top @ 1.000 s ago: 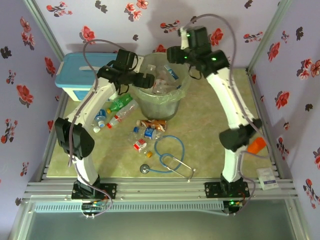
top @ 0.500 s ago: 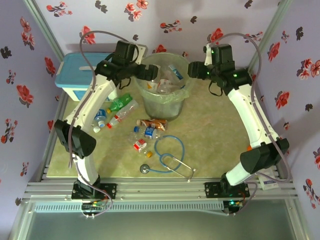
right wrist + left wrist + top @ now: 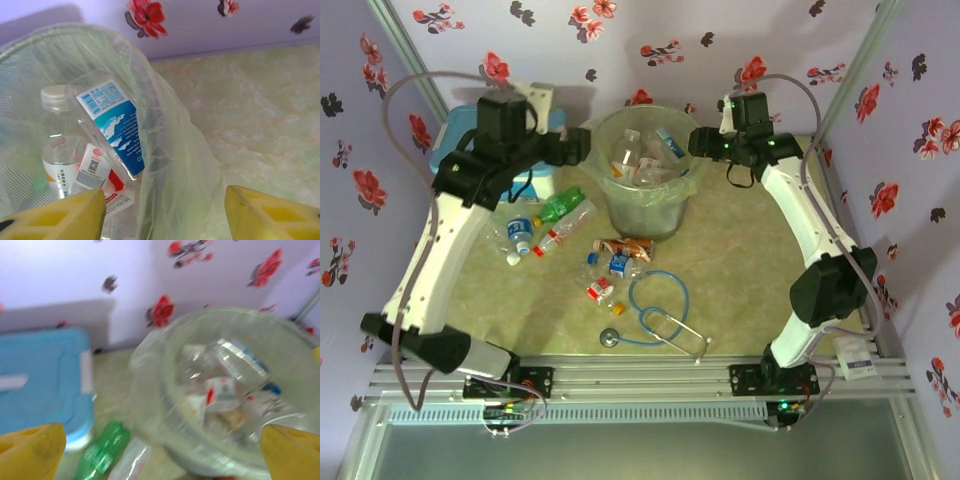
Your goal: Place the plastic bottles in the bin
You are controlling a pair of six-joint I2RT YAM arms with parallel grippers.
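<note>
Left gripper (image 3: 577, 148) and right gripper (image 3: 701, 143) gape empty either side of one bin (image 3: 650, 214), one green bottle (image 3: 560, 208) beside it.

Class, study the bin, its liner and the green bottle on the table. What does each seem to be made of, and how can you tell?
Bin: seemingly grey metal wire mesh; light shows through its wall.
Liner: soft clear plastic film, wrinkled and draped over the rim.
Green bottle: probably tinted see-through plastic with a glossy surface.
</note>
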